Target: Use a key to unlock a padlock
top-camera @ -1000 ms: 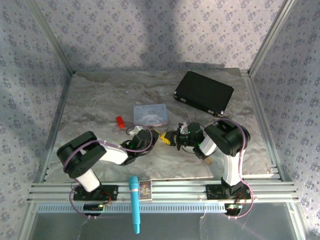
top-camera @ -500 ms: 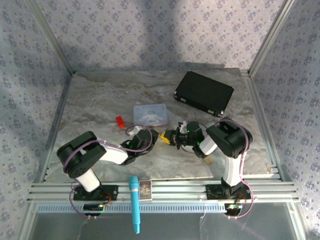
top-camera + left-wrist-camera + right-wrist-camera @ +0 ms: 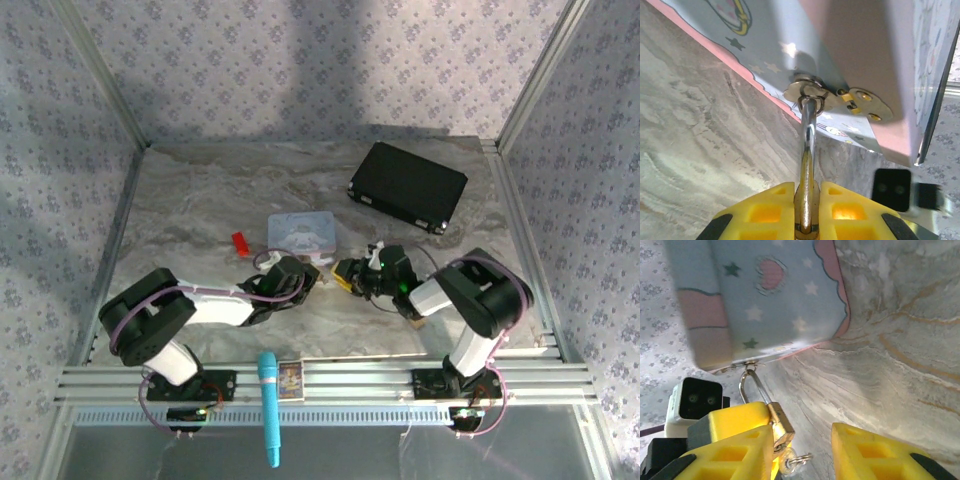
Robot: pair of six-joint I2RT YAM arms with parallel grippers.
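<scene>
Padlock (image 3: 776,426) hangs by its thin shackle from the hasp (image 3: 840,95) of the pale blue tin (image 3: 765,300) — small, rigid, slick brass. Gripping the body, the left tool (image 3: 806,192) is clamped tight, while the right tool (image 3: 802,427) stands parted beside the body. At its base sits what looks like the key (image 3: 790,461) — best pinched by its flat head.

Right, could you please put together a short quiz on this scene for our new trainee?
1. True or false: the shackle of the padlock passes through the hasp on the pale blue tin.
2. Whose jaws are clamped on the padlock? A: left arm. B: right arm. C: neither.
3. What colour is the closed case at the far right?
Key: 1 true; 2 A; 3 black.
</scene>
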